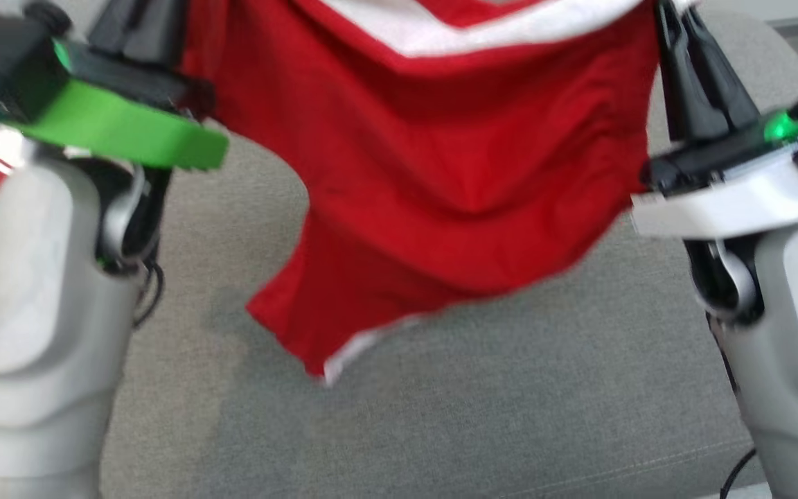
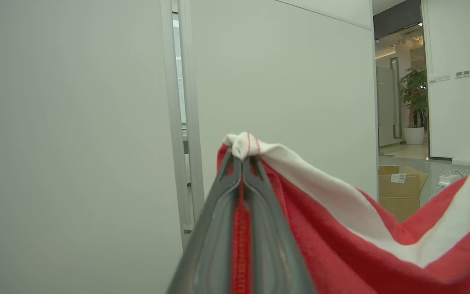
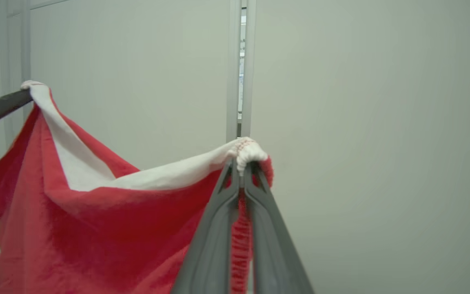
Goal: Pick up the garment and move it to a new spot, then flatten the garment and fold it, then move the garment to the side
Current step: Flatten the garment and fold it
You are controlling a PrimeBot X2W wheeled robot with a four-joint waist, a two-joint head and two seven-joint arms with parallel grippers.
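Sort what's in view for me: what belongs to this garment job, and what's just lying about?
Job:
- red garment with a white band, held up in the air
- left gripper and right gripper, each shut on a top corner
- grey cushioned surface below it

Lying about, in the background:
- cardboard box
- potted plant
- power strip

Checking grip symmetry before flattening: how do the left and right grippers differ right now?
Left gripper has a green wrist plate; right gripper has a white plate. In each one's own view, cloth trails right of the left gripper, left of the right gripper. Shared: both shut on the white-trimmed edge of the red garment, held up between them.
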